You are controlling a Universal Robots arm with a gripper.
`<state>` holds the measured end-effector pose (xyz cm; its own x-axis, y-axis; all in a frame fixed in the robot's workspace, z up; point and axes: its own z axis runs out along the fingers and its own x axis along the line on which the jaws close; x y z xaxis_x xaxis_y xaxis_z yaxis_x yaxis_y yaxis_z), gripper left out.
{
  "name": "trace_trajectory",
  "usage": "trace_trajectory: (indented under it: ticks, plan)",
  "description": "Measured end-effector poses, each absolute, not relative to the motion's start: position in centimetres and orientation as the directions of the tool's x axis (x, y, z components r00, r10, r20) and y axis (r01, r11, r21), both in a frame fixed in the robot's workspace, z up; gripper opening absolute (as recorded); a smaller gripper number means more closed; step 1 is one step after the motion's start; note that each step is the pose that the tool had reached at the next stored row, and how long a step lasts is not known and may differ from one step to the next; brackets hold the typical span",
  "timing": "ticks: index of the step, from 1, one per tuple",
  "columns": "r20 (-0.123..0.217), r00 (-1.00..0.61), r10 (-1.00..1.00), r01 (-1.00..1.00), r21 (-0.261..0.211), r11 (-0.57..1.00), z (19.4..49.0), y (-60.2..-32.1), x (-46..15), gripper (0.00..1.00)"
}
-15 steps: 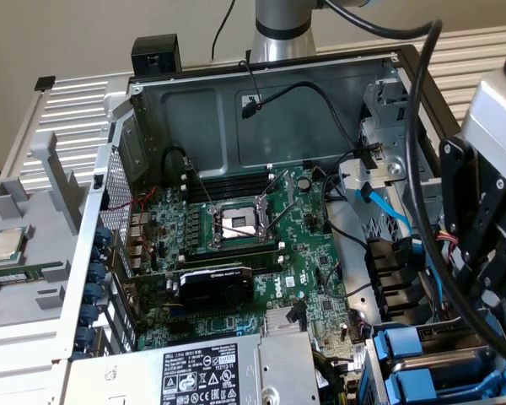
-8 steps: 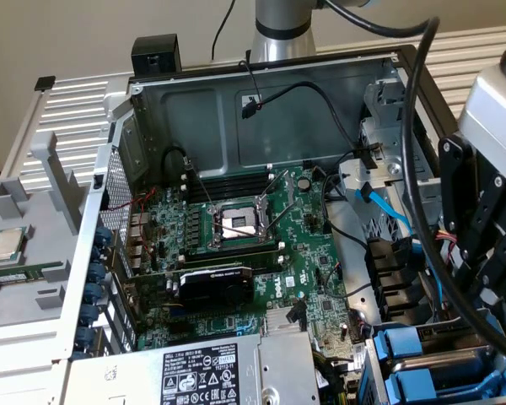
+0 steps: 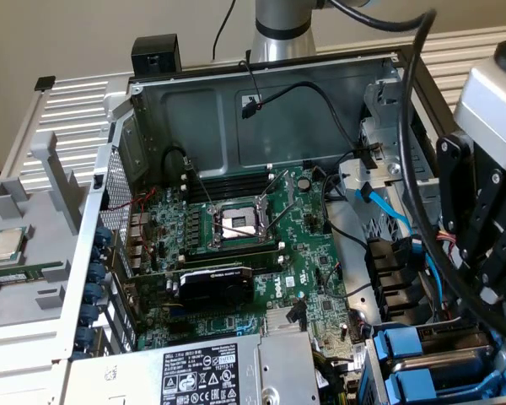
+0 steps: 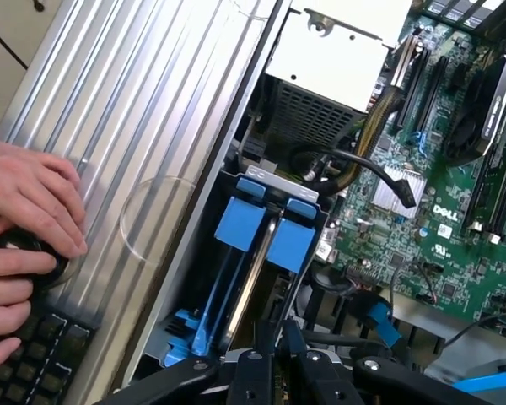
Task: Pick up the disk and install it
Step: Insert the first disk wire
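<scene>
Plain beige wall [image 3: 76, 34] at the back, evenly lit. Underneath, pale ribbed metal tabletop [image 3: 72, 105], soft glare along its ridges, stretching out to both sides.

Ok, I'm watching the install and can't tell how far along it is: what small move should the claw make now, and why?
Probably ease the disk a little deeper, straight into the drive bay. Its blue carrier stands in line with the slot, the claw looks shut on its near end, and I can't see that it is fully seated.

blue disk carrier [image 4: 240, 226], green motherboard [image 4: 455, 253]
</scene>
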<state>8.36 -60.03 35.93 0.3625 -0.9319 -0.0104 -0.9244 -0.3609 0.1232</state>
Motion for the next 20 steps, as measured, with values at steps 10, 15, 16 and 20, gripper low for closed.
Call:
trace_trajectory:
  ticks: [10, 15, 16, 20]
  plan:
    - [0.068, 0.36, -0.93, -0.925, 0.156, -0.347, 35.9, -58.6, 8.4, 0.17]
    - [0.065, 0.335, -0.94, -0.933, 0.165, -0.321, 35.9, -58.6, 8.4, 0.17]
    - [0.065, 0.324, -0.944, -0.936, 0.166, -0.31, 35.9, -58.6, 8.4, 0.17]
    - [0.064, 0.263, -0.963, -0.954, 0.167, -0.25, 35.9, -58.6, 8.4, 0.17]
